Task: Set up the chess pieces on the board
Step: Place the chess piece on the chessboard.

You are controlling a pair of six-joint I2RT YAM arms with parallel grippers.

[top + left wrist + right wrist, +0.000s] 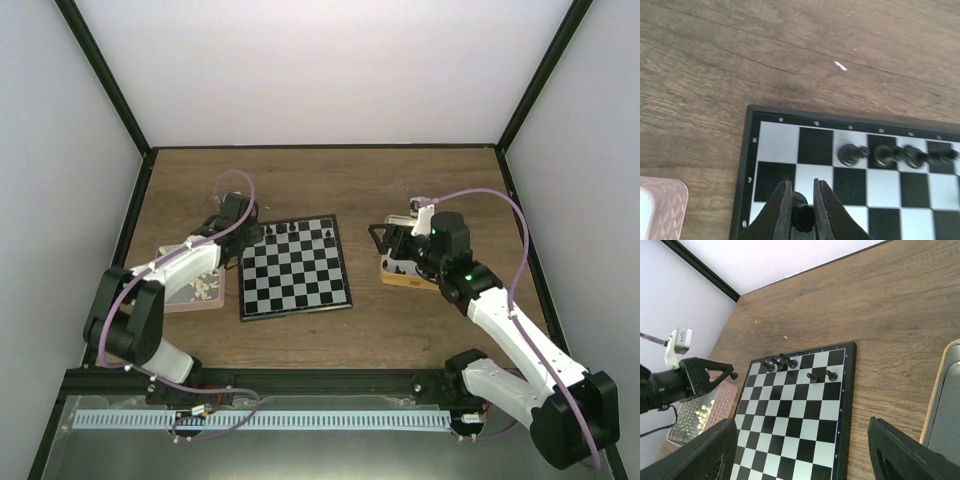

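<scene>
2 very different grips are seen here: the left gripper (801,202) is pinched almost closed on 1 small glossy black chess piece (801,216), held over squares near a corner of the board (746,165), while the right gripper (802,442) is spread wide with nothing in it. The board, flat with black and silvery checks and a thin dark rim, is laid mid-table on the matte wood-grain table (420,180), with plenty of bare wood left beyond its far edge. Several more black pieces (883,156) are lined up on the back row. A pink tray (722,405) with a quilted texture is parked just beside the board's left edge. Its pale bits (702,415) are made out from the right wrist and from above; just a corner is caught by the left wrist.
</scene>
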